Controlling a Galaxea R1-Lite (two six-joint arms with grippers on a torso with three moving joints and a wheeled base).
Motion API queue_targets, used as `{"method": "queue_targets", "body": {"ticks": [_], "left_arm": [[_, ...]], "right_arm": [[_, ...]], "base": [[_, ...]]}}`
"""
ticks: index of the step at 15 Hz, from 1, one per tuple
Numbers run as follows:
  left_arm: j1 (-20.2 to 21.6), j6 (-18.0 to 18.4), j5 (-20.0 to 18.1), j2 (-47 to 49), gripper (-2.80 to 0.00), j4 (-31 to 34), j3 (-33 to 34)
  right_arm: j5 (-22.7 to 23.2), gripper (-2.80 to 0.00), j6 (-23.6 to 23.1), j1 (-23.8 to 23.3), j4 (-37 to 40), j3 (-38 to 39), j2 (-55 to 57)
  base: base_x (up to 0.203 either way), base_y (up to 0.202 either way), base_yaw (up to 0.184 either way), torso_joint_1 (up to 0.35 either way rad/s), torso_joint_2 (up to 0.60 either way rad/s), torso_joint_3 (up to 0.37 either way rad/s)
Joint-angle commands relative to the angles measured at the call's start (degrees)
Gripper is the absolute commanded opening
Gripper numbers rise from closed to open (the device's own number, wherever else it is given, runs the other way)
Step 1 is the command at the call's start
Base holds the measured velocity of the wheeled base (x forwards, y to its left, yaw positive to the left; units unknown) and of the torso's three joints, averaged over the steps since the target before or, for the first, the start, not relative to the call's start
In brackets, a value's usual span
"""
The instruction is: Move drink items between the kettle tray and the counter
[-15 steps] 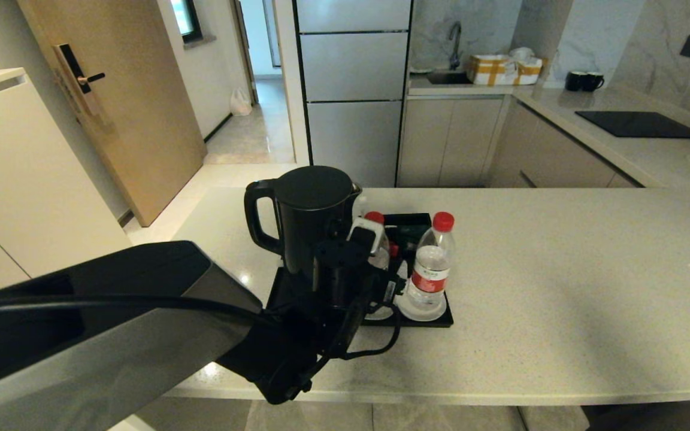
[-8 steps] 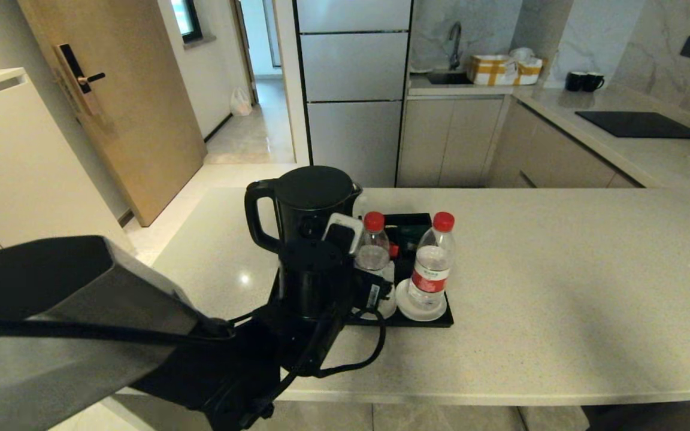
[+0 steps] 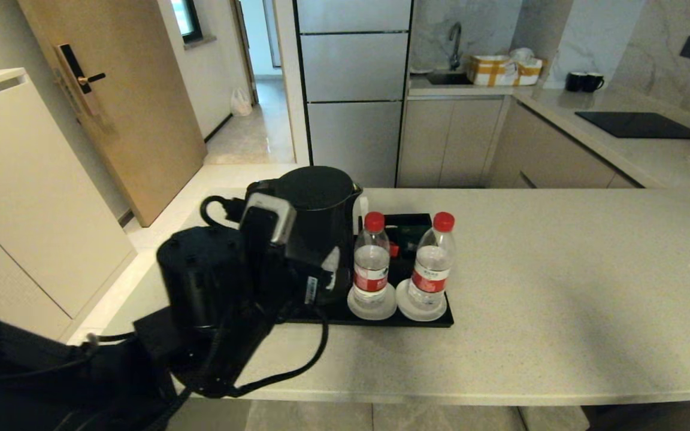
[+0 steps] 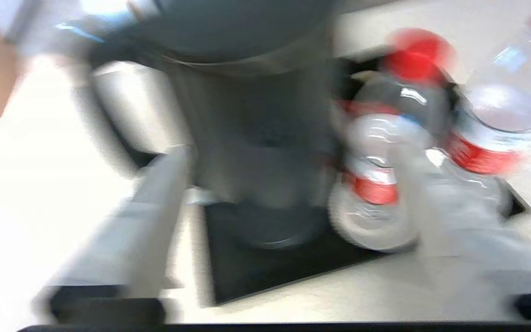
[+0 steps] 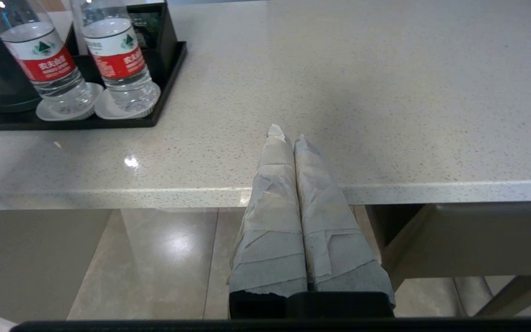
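My left tool hangs spread before the kettle, which stands on the tray beside two bottles on coasters. I judge the kettle heavy, rigid and slick; take its handle. Right tool is pressed together, raised at the worktop edge.

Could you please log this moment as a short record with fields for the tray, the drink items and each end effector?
tray: on counter
kettle: on tray
bottles: left bottle and right bottle, upright, each on a white coaster
left end effector: open, facing kettle and left bottle
right end effector: shut, empty, at counter edge
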Motion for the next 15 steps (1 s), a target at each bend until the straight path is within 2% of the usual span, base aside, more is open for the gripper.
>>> {"method": "queue_targets", "body": {"ticks": [1,2,5,8,10,12,15], "left_arm": [[4.44,1.89,0.08,-13.30,-2.80,2.67,2.49],[6.13,2.53,0.01,-16.30,-2.80,5.28,2.82],[11.95,3.09,-0.24,-33.97,-2.80,23.65,-1.10],[18.55,2.96,0.31,-50.06,-2.80,51.21,-10.44],[25.98,2.45,1.65,-58.00,-2.80,65.69,-16.14],[30.03,2.23,2.09,-64.66,-2.80,73.95,-18.41],[34.45,2.10,1.76,-77.18,-2.80,87.50,-17.42]], "right_arm": [[0.01,-2.80,0.02,0.02,0.02,-0.04,-0.01],[0.01,-2.80,0.02,0.02,0.02,0.05,-0.01],[0.01,-2.80,0.02,0.02,0.02,0.05,-0.01],[0.01,-2.80,0.02,0.02,0.02,0.05,-0.01],[0.01,-2.80,0.02,0.02,0.02,0.05,-0.01],[0.01,-2.80,0.02,0.02,0.02,0.05,-0.01],[0.01,-2.80,0.02,0.02,0.02,0.05,-0.01]], "base": [[0.000,0.000,0.000,0.000,0.00,0.000],[0.000,0.000,0.000,0.000,0.00,0.000],[0.000,0.000,0.000,0.000,0.00,0.000],[0.000,0.000,0.000,0.000,0.00,0.000],[0.000,0.000,0.000,0.000,0.00,0.000],[0.000,0.000,0.000,0.000,0.00,0.000],[0.000,0.000,0.000,0.000,0.00,0.000]]}}
